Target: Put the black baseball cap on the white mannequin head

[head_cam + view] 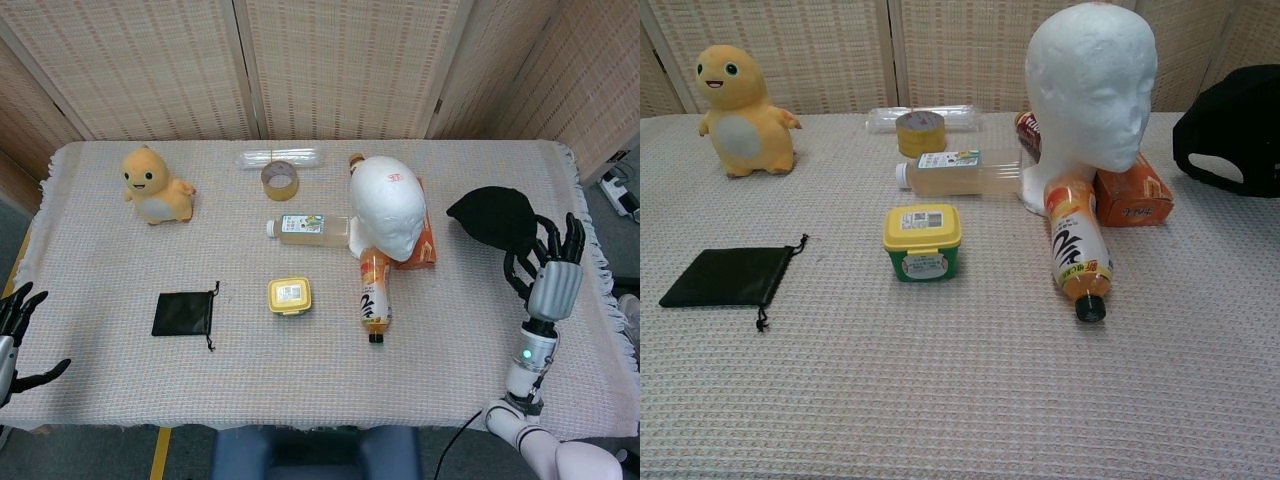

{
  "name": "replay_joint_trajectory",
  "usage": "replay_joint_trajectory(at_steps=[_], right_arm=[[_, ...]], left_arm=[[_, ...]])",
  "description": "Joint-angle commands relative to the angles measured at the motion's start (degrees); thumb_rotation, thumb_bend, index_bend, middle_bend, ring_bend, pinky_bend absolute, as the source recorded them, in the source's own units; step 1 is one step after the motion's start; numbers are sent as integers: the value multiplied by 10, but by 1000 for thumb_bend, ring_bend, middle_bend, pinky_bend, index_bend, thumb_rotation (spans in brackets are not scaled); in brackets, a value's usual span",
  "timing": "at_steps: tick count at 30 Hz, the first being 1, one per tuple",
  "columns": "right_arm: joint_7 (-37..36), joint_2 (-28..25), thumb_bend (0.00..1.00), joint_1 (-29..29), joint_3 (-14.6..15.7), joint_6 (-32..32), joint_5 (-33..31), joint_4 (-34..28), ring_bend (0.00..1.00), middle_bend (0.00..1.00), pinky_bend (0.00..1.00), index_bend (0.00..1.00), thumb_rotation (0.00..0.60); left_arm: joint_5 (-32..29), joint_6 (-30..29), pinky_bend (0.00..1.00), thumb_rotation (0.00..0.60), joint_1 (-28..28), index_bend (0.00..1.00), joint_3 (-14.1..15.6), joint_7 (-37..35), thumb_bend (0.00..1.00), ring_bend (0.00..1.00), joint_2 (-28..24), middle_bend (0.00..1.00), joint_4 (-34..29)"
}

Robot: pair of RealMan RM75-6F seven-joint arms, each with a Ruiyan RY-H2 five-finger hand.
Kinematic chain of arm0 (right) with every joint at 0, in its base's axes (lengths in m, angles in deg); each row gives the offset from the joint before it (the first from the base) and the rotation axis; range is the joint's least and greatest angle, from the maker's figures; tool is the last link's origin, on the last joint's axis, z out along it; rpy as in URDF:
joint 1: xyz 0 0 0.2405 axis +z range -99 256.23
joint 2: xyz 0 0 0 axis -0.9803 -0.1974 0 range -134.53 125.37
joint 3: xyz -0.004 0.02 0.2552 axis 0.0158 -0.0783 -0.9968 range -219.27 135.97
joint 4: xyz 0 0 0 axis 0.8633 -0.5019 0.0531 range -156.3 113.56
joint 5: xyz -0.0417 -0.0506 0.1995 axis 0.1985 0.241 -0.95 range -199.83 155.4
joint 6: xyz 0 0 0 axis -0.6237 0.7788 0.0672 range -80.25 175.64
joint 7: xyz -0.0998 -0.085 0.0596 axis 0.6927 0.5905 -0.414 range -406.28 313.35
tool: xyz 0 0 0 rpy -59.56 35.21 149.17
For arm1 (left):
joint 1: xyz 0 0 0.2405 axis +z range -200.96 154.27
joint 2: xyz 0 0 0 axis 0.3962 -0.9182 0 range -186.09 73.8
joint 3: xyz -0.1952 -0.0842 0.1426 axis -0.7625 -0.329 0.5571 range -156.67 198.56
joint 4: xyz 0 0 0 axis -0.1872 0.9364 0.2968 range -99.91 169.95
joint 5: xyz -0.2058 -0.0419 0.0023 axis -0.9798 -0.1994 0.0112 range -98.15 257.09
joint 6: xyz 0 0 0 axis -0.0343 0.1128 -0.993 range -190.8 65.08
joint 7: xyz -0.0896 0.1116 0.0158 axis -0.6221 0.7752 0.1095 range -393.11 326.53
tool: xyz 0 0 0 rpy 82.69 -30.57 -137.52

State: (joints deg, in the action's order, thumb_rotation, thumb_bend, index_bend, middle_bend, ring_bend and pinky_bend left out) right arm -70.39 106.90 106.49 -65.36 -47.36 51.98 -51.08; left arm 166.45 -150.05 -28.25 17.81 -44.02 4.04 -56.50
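Observation:
The black baseball cap (495, 221) hangs lifted off the table at the right, gripped by my right hand (550, 270) at its near edge. In the chest view the black baseball cap (1230, 130) shows at the right border with its back opening facing me; the hand itself is out of that frame. The white mannequin head (388, 205) stands upright at centre right, and in the chest view the mannequin head (1092, 80) faces right, left of the cap. My left hand (15, 335) hovers at the table's left front corner, fingers spread, holding nothing.
An orange drink bottle (373, 293) lies in front of the mannequin head, with an orange box (428, 245) beside it. A clear bottle (305, 227), tape roll (280, 179), yellow-lidded tub (289, 295), black pouch (184, 314) and yellow plush toy (155, 186) spread across the cloth-covered table (300, 380).

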Motion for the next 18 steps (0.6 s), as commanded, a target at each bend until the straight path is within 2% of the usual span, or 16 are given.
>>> replay_joint_trajectory(at_steps=[1,14,18], right_arm=[[40,-25,356,30,-23,-13,-4,-57,0,230,0,899,600],[185,-102,353,116,-96,-39,5,-267,0,230,0,899,600],[237,-112,342,144,-97,-38,23,-321,0,230,0,899,600]], left_arm=[[-4,1,106,600,0,128,-2,2,189,0,2,0,1],[-25,13,104,600,-4,125,-10,7,189,0,6,0,8],[-32,17,103,600,-6,124,-14,9,189,0,8,0,10]])
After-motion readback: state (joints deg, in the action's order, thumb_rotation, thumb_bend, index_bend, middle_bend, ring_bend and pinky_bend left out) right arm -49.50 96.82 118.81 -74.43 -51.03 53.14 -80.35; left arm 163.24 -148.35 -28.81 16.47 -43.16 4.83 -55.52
